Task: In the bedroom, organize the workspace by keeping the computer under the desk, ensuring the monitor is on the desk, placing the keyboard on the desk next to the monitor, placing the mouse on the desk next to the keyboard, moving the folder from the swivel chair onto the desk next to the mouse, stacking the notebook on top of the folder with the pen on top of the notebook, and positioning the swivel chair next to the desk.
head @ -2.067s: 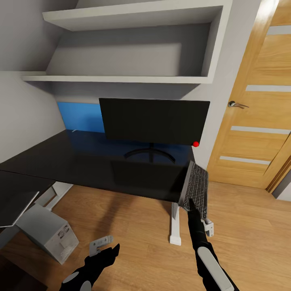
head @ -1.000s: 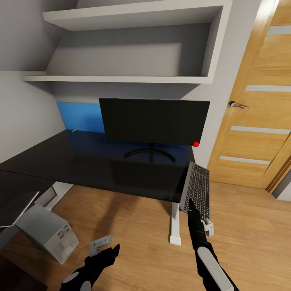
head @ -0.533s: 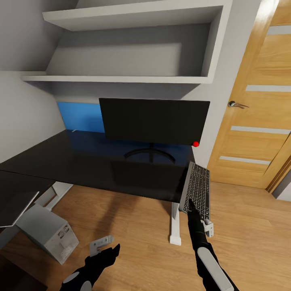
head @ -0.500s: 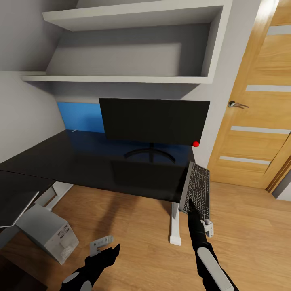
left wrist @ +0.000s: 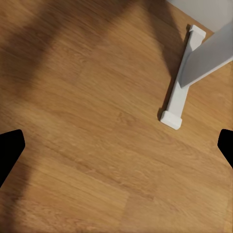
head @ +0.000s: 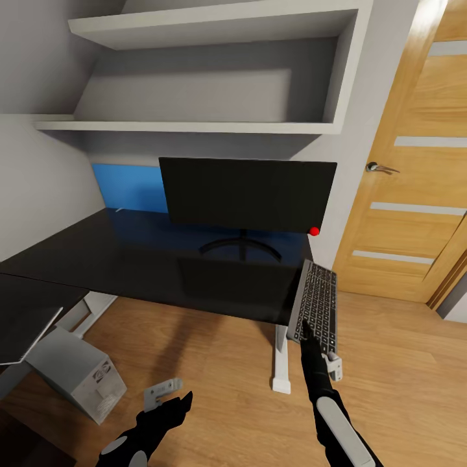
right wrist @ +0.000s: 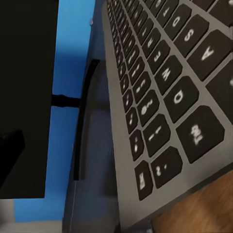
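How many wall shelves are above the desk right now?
2. The upper shelf sits near the head view's top; the lower shelf hangs just above the monitor. More may lie above the frame.

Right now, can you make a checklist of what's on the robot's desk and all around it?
Surface: black desk, mostly bare.
Job's things: monitor upright on desk; keyboard at the desk's right end, overhanging its edge; computer on floor, beside the desk's corner.
Clutter: nothing seen on floor.
Grippers: right gripper at keyboard's near end, grip not clear; left gripper open above floor.
Cables: nothing seen.
Surroundings: white shelves, wooden door, blue panel behind the monitor.
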